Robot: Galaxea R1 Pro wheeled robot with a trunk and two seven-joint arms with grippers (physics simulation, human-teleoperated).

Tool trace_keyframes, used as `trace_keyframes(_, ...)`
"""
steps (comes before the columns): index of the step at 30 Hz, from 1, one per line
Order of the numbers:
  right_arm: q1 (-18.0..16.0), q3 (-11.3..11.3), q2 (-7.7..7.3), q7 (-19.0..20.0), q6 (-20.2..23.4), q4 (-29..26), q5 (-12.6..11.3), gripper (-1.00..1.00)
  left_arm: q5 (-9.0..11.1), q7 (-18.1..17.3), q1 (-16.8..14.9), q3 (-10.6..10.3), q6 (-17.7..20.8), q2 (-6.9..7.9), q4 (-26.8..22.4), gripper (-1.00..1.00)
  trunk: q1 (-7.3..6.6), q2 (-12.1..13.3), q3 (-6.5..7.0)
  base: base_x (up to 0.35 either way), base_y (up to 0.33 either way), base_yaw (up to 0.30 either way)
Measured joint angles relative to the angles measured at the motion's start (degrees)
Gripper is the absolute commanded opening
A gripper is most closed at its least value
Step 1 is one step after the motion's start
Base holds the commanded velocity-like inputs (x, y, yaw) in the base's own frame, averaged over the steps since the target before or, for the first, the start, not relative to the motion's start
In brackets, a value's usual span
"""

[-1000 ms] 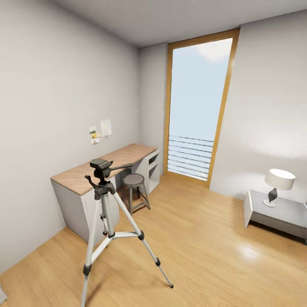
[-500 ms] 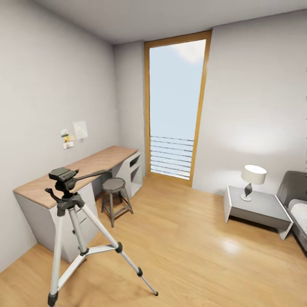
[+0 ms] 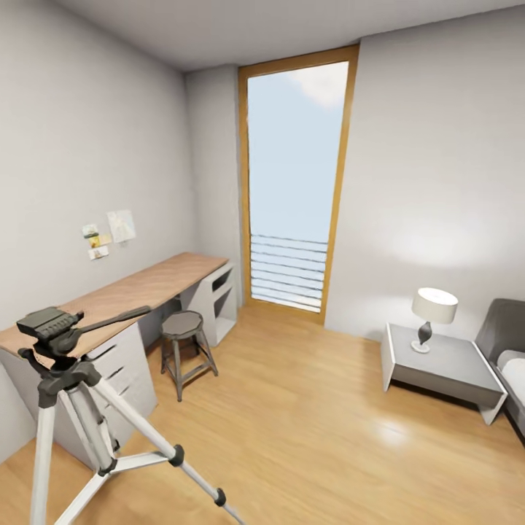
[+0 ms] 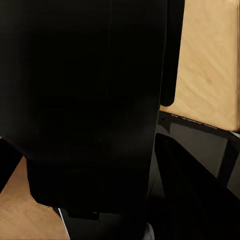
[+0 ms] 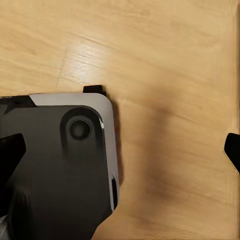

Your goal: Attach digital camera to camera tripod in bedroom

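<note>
Pale grey walls and a light wood plank floor (image 3: 306, 423) make up the bedroom, with a tall window (image 3: 292, 182) in an oak-coloured frame on the far wall.

Tripod (image 3: 62, 408): stands at the near left on the floor, silver-white legs spread, black joints, dark grey head (image 3: 47, 322) on top with a long black handle (image 3: 113, 319) pointing toward the window. Nothing sits on the head.

Surface (image 3: 138, 286): wood-topped, with pale drawers, running along the left wall just behind the tripod. Small papers (image 3: 109, 232) are pinned to the wall above it.

Stool (image 3: 184, 348): grey metal, round seat, beside the surface.

Low grey side table (image 3: 452, 372): at the right wall, carrying a lamp (image 3: 432, 315) with a white shade. Edge of a dark grey bed (image 3: 507, 343) just beyond it.

Left wrist view: dark, close shapes over wood floor; whether the left tool is open or closed cannot be told.

Right wrist view: plank floor and part of the robot's dark base (image 5: 60, 170); the right tool's state cannot be told either.
</note>
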Motion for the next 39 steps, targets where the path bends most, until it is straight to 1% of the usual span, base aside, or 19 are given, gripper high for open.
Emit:
trace_keyframes(23,0.0,0.08,0.01,-0.46,0.0,-0.07,0.0,1.0,0.0,0.0,0.0,0.05,-0.45,0.0,0.0,-1.0,0.01,0.0,0.0,0.271,-0.227,0.005)
trace_keyframes(27,-0.01,0.11,0.02,-0.68,0.09,-0.08,0.0,1.0,0.05,0.01,0.01,0.06,-0.6,0.04,0.0,-1.0,0.02,0.0,0.0,0.101,-0.145,0.214)
trace_keyframes(35,-0.01,0.2,0.04,-0.61,0.2,-0.08,0.01,1.0,0.1,0.04,0.0,0.06,-0.63,0.08,0.0,-1.0,0.03,0.01,0.0,0.019,-0.03,0.268)
trace_keyframes(39,-0.01,0.33,0.02,-0.55,0.69,-0.11,1.6,1.0,0.51,0.14,0.0,0.12,-0.6,0.28,0.0,-1.0,0.03,0.01,0.0,0.001,-0.002,0.277)
